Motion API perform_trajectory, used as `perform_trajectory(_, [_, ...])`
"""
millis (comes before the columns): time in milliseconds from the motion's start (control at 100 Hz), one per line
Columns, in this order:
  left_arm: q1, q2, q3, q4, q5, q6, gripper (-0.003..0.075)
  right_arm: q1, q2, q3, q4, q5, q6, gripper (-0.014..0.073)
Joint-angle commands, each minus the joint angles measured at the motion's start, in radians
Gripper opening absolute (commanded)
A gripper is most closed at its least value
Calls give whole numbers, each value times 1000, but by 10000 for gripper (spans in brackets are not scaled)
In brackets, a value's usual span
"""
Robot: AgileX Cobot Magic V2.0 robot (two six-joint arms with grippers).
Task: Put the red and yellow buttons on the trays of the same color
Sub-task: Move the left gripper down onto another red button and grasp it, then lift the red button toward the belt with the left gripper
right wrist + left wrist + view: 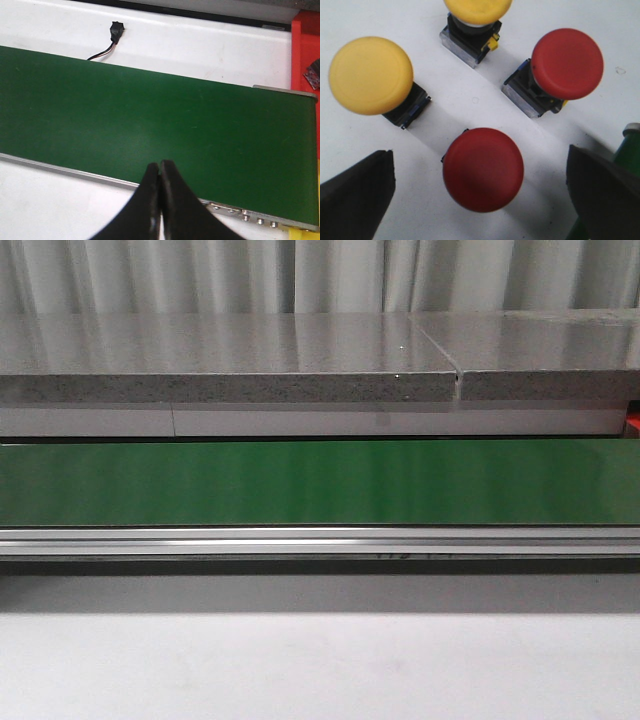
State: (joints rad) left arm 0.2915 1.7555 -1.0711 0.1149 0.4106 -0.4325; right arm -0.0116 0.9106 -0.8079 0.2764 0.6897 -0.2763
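My left hand (480,200) is spread wide, holding nothing, hovering over a red button (483,168) on the white counter (620,30). Beyond it: 2nd red (567,63), two yellows (370,75) (477,10). Right hand (159,200) is clenched empty over the green belt (150,125). Step looks like 1st pick; next I'd drop straight and close on the cap. Trays mostly unseen, maybe a red edge (305,50).
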Motion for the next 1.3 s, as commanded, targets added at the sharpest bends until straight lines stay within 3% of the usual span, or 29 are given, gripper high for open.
perform_trajectory(0, [3,-35,-30,-1,-61,-7,660,1,-16,-25,10,-53,-8,-67])
perform_trajectory(160, [3,-35,-30,-1,-66,-7,612,1,-16,-25,10,-53,-8,-67])
perform_trajectory(490, [3,-39,-30,-1,-45,-6,179,1,-16,-25,10,-53,-8,-67])
perform_trajectory(680, [3,-91,-30,-1,-23,0,22,1,-16,-25,10,-53,-8,-67])
perform_trajectory(960, [-13,-249,-30,-3,37,3,-2,1,-16,-25,10,-53,-8,-67])
perform_trajectory(1290, [-145,-379,-30,1,140,88,-2,1,-16,-25,10,-53,-8,-67])
